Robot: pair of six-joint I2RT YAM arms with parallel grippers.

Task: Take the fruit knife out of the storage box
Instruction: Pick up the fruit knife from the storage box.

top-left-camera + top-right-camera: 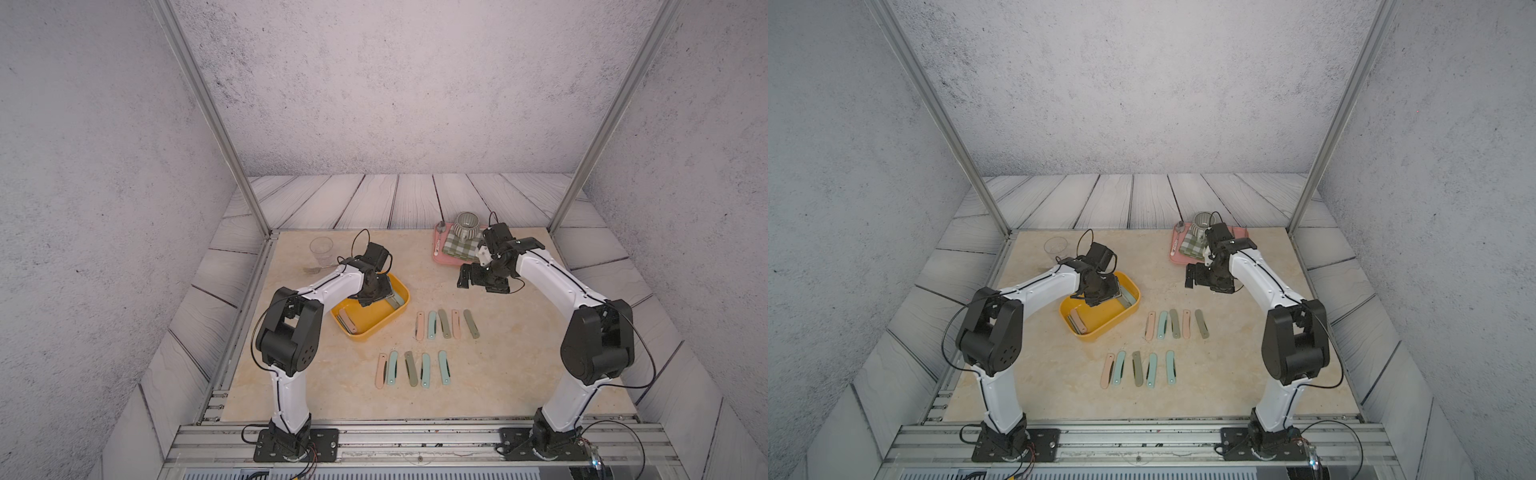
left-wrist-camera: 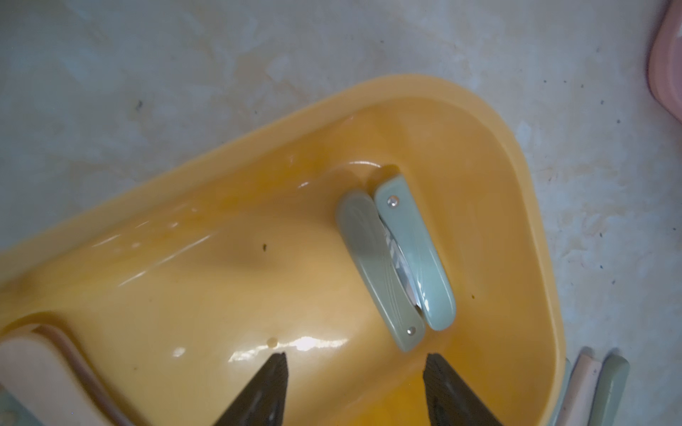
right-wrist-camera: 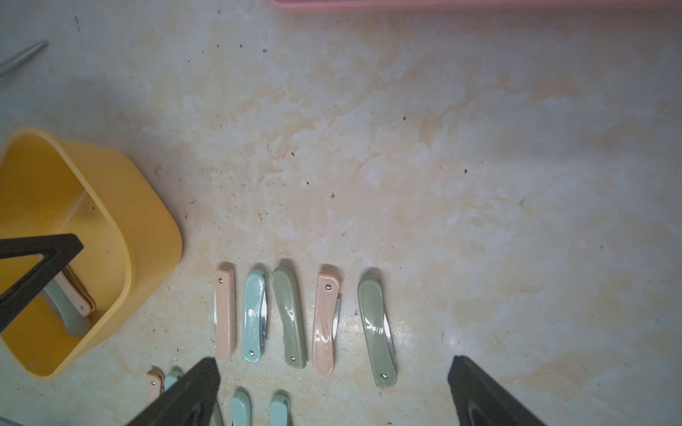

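Observation:
The yellow storage box [image 1: 370, 320] sits on the table left of centre, seen in both top views [image 1: 1100, 322]. Two folded fruit knives lie side by side at its far-right end, an olive one [image 2: 372, 265] and a pale teal one [image 2: 417, 254]. Pink folded knives [image 1: 347, 323] lie at its near-left end. My left gripper [image 2: 355, 357] hangs inside the box, open, its fingertips just short of the olive knife, with nothing between them. My right gripper [image 1: 467, 276] hovers open and empty over the table near the pink tray.
Two rows of several folded knives lie on the table right of the box, a far row [image 1: 446, 324] and a near row [image 1: 413, 369]. A pink tray [image 1: 438, 255] at the back holds a checked cloth, striped mug and spoon. A clear cup [image 1: 321, 249] and fork stand back left.

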